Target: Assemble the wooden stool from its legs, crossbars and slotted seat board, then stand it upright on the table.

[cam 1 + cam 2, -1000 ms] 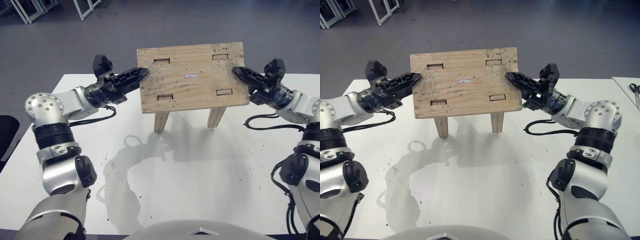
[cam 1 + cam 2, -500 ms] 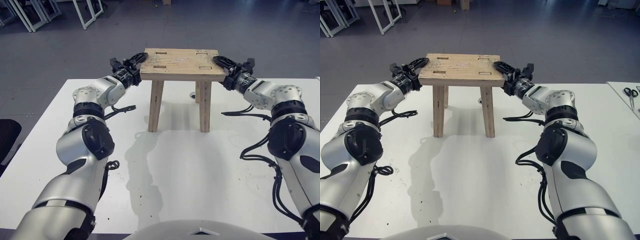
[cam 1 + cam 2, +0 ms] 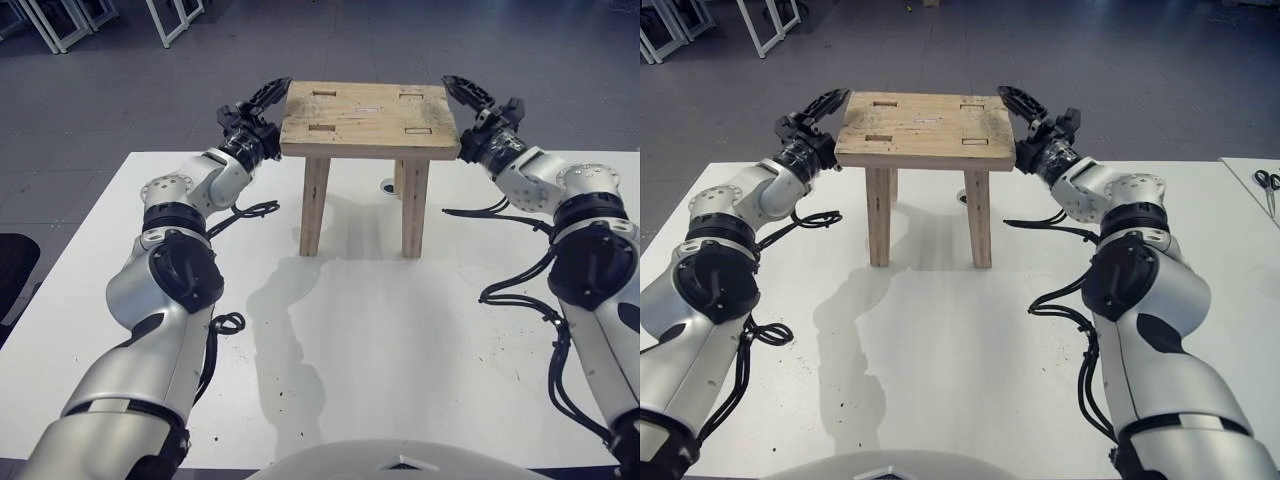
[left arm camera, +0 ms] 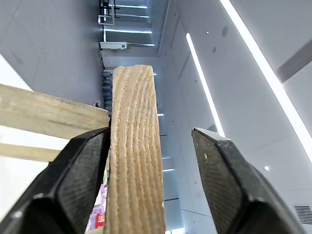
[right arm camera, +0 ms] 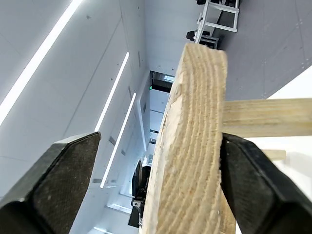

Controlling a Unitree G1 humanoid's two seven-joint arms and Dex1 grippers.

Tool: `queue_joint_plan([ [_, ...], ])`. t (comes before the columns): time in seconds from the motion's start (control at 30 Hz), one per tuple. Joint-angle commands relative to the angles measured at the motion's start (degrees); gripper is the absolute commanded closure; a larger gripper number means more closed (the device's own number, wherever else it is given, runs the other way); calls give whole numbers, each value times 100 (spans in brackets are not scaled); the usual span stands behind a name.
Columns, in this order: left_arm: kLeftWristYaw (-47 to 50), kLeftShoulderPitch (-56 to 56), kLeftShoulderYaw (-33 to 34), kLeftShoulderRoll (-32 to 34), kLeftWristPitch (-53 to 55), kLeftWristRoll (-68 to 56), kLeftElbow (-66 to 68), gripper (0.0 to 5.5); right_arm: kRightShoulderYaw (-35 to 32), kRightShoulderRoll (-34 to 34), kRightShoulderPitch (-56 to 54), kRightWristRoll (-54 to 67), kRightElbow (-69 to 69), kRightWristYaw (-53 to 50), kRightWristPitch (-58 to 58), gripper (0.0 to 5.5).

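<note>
Wooden stool [image 3: 362, 118] stands upright on its legs on the white table [image 3: 400, 350] — a second ago it hung tipped between the arms, seat toward the camera. Both claws have since let go: the left gripper [image 3: 268, 115] and right gripper [image 3: 468, 112] are spread wide about the seat's end edges, holding nothing, though a lower finger may yet brush the wood. The task looks done — only backing the arms off remains.

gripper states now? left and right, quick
Left gripper: open, astride the seat board edge.
Right gripper: open, astride the opposite edge.
</note>
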Motion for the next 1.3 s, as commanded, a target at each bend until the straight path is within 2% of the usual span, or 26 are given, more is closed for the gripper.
queue_joint_plan([
  [0.03, -27, -184, -85, 213, 77, 156, -328, 252, 20, -229, -202, -130, -146, -243, -342, 150],
  [0.2, 434, 191, -459, 292, 338, 650, -795, 252, 239, -225, 39, -508, -276, -899, -913, 150],
  [0.27, 535, 327, -639, 294, -63, 968, -955, 252, 252, -237, 48, -633, -288, -1193, -1411, 150],
  [0.4, 443, 247, -970, 304, -1584, 1654, -974, 252, 534, -165, -178, -890, -557, -1042, -1926, 150],
  [0.5, 228, 95, -1284, 381, -3492, 2328, -1207, 252, 1463, 130, -415, -1620, -1212, -472, -2784, 150],
  [0.6, -151, -47, -2184, 75, -4840, 3239, -1943, 252, 2274, 549, -491, -2273, -1824, -148, -3764, 150],
  [0.67, -277, -193, -2723, -331, -5286, 3652, -2290, 252, 2545, 804, -503, -2499, -1978, -76, -4270, 150],
  [0.77, -293, -297, -3159, -828, -5461, 4017, -1875, 252, 2916, 1062, -359, -2892, -1488, -89, -4451, 150],
  [0.9, -321, 383, -4354, -1069, -4282, 5206, -858, 252, 3467, 1340, 200, -3532, -748, -219, -4222, 150],
  [0.93, -241, 550, -4463, -1075, -4006, 5338, -746, 252, 3502, 1363, 288, -3576, -708, -193, -4180, 150],
  [1.03, 61, 659, -4317, -987, -3879, 5313, -789, 252, 3428, 1349, 389, -3493, -832, -102, -4040, 150],
  [1.13, 208, 327, -3949, -927, -4689, 5085, -1056, 252, 3105, 1333, 446, -3128, -1269, -75, -4026, 150],
  [1.23, 105, 52, -3565, -897, -5717, 4786, -1720, 252, 2740, 1412, 828, -2629, -2628, -204, -4156, 150],
  [1.3, -65, 94, -3336, -913, -6226, 4492, -2541, 252, 2711, 1485, 1355, -2505, -4110, -436, -4337, 150],
])
